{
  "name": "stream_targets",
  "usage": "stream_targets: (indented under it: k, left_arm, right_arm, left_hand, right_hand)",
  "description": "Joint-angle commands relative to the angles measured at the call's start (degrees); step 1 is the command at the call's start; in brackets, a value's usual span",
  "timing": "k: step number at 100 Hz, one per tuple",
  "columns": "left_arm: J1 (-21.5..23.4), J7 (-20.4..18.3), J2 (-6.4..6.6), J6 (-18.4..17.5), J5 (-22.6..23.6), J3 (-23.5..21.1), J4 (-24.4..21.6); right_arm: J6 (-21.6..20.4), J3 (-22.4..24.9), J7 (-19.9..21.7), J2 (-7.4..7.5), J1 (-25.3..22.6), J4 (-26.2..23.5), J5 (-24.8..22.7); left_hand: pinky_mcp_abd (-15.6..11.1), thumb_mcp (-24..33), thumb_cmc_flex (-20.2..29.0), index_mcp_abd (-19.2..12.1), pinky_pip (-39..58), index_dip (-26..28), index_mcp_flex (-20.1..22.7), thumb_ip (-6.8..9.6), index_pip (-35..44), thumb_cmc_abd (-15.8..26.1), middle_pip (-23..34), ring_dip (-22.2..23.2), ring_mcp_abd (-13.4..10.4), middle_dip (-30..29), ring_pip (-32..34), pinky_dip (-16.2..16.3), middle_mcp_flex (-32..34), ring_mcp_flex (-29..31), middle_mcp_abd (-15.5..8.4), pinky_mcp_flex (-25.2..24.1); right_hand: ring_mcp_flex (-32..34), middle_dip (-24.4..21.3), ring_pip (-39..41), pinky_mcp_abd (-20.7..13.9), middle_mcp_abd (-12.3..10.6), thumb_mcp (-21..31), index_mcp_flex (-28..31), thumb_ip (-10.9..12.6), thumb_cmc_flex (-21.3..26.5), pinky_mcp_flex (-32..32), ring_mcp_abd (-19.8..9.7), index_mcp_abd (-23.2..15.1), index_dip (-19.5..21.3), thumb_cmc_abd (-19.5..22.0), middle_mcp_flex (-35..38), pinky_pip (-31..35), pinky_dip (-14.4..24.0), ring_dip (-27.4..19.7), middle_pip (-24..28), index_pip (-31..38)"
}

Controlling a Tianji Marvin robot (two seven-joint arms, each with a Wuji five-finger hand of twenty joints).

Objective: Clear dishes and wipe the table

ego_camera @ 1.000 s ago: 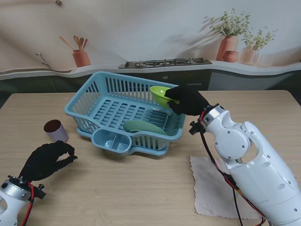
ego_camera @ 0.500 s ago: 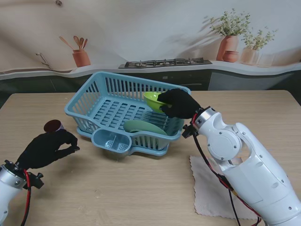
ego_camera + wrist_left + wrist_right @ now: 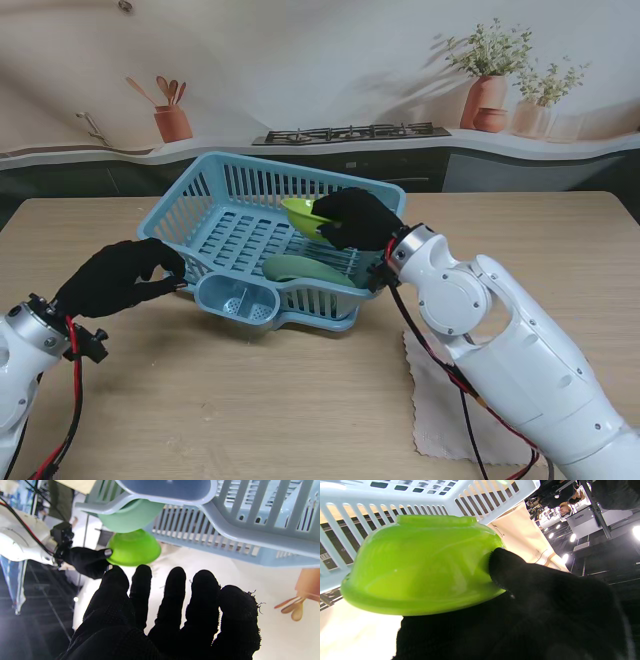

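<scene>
Status, left to right. My left hand is at the near-left corner of the blue rack, fingers spread in its wrist view with nothing visibly in them; from the stand view they curl near the rack's rim, and I can't tell if they touch it. I see no cup on the worktop in the stand view; the left hand may be hiding something there.

Inside the rack: one pale green dish lying on the floor near the front wall. Done, I'd say.

My right hand is clamped on the lime green bowl, thumb on the outside wall per the right wrist view, bowl tilted, in the air above the rack. Not yet set down, so that item is mid-placement.

Far right, near edge: one cloth flat on the worktop, untouched. Wiping not started.

Count: one rack, two dishes (one placed, one in hand), one cloth. My read: clearing not finished, wiping still to do as well.
</scene>
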Motion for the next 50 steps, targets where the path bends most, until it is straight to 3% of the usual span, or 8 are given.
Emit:
stream_targets:
  k: [1,32,36,50]
  left_arm:
    - [-1.46,-0.91,0.40,0.62,-0.15,0.78,-0.27]
    - [-8.28,-5.82,1.30,5.77,-4.12,5.43,1.42]
    - [-9.29,-6.50,1.41,6.40,-4.64,6.15,1.62]
    - [-12.63,-8.61,1.75,8.70,-6.08,8.76,2.29]
  right_arm:
    - [0.18,-0.50,0.43,-0.67,0.90,-0.18,0.17]
    - [1.12,-3.67,-0.21,-1.30,4.19,1.82,0.69]
    - [1.44,-3.96,-0.32,-1.40,4.44,1.96,0.94]
    - [1.89,-4.70,-0.75,-1.70,5.03,2.24,1.70]
  left_hand:
    - [1.55,-0.36,4.82,-1.23,-2.44,-1.30,-1.49,0.04,-1.52,0.16,-1.49,-1.34,1.59,-1.93,-2.01,-2.19,-1.33,-1.83,-0.71,-2.20]
    - [0.16,-0.05,4.13,-0.91,-6.76,-4.70,-1.74,0.23,-6.77,-1.54,-6.05,-5.69,1.73,-4.55,-9.35,-6.57,-3.35,-5.70,-1.73,-9.46]
    - [-0.02,0.19,3.97,-0.82,-7.24,-5.04,-1.87,0.30,-7.48,-2.03,-6.79,-6.23,0.65,-4.91,-10.03,-7.00,-3.75,-5.76,-1.90,-10.37]
    - [-0.74,0.87,3.28,-0.97,-7.90,-5.55,-2.29,0.42,-8.80,-3.32,-7.94,-7.38,0.13,-5.46,-11.80,-7.81,-4.42,-6.63,-2.36,-11.87]
  right_hand:
    - [2.12,0.55,1.47,0.27,-1.26,6.82,4.57,3.18,5.95,3.94,2.29,-6.27,0.57,3.60,0.96,6.63,3.26,0.72,0.52,5.82]
    - [2.25,0.51,1.56,0.12,-1.41,6.77,4.60,3.25,5.92,3.97,2.17,-6.30,0.64,3.67,0.98,6.65,3.38,0.76,0.62,5.74]
    - [2.23,0.52,1.56,-0.02,-1.45,6.72,4.59,3.23,5.85,3.92,2.16,-6.30,0.65,3.74,0.96,6.64,3.39,0.77,0.63,5.73]
    - [2.12,0.57,1.62,-0.15,-1.60,6.79,4.59,3.33,5.64,3.83,1.97,-6.36,0.68,3.94,0.89,6.73,3.51,0.82,0.74,5.74]
